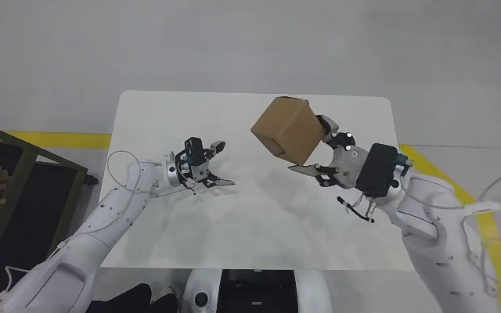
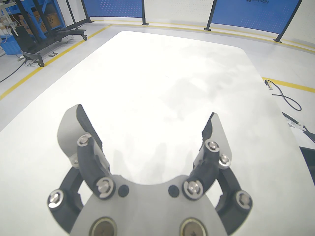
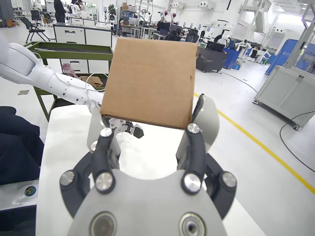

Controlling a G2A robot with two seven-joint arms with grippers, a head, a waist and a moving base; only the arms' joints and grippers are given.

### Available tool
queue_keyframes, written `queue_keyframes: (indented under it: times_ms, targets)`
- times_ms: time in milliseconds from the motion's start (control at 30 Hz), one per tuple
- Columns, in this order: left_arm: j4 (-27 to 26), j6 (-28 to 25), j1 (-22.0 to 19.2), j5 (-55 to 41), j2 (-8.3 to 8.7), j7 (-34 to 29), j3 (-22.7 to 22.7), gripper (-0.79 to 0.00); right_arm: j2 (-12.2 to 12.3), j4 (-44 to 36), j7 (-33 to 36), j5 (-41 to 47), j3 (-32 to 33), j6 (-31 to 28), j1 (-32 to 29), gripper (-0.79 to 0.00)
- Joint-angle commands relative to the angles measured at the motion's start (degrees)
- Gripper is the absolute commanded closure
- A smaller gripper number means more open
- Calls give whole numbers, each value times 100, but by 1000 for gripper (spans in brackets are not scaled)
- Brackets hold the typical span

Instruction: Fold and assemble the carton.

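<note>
Top view: the brown carton [image 1: 286, 129] sits in the right claw [image 1: 313, 145] over the far right part of the white desk [image 1: 258, 227]. It is folded up into a box shape and tilted, so that one corner points toward the middle of the desk. The right claw is clamped on it, with one finger along the carton's near lower edge and the other against its far right side. In the right wrist view the carton [image 3: 150, 82] shows one flat, closed face. The right claw [image 3: 150, 103] grips it at the two lower corners of that face, and the bottom edge appears to be lifted clear of the desk [image 3: 64, 133]. The left claw [image 1: 225, 163] is well apart from the carton, low over the left middle of the desk, with its fingers spread wide and nothing between them. The left wrist view shows the same: the left claw [image 2: 145, 111] stands apart, with its dark pads facing each other over bare desk [image 2: 160, 74].
</note>
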Motion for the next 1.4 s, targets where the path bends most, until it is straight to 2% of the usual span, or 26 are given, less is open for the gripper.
queue_keyframes:
  times_ms: [0, 400, 500, 800, 1067, 1100, 1133, 1167, 1200, 1367]
  targets:
    - [0, 0, 0, 0, 0, 0, 0, -785, -4, 55, 28, -15, -36, 8, -23, -369]
    - [0, 0, 0, 0, 0, 0, 0, -785, -78, 1105, 688, -19, -694, 88, 156, -382]
    - [0, 0, 0, 0, 0, 0, 0, -785, -101, 1472, 1006, -140, -935, 85, 218, -363]
    - [0, 0, 0, 0, 0, 0, 0, -785, -186, 2647, 1411, -332, -1412, 205, 465, -385]
    - [0, 0, 0, 0, 0, 0, 0, -785, -300, 2829, 1646, -885, -1859, 832, 645, -385]
    - [0, 0, 0, 0, 0, 0, 0, -785, -313, 2833, 1667, -916, -1903, 879, 668, -413]
    - [0, 0, 0, 0, 0, 0, 0, -785, -326, 2833, 1675, -939, -1942, 921, 684, -511]
    - [0, 0, 0, 0, 0, 0, 0, -785, -335, 2836, 1690, -980, -1970, 970, 700, -683]
    - [0, 0, 0, 0, 0, 0, 0, -785, -344, 2832, 1713, -1028, -1994, 1033, 708, -785]
    - [0, 0, 0, 0, 0, 0, 0, -785, -371, 2789, 1794, -1111, -2065, 1156, 704, -785]
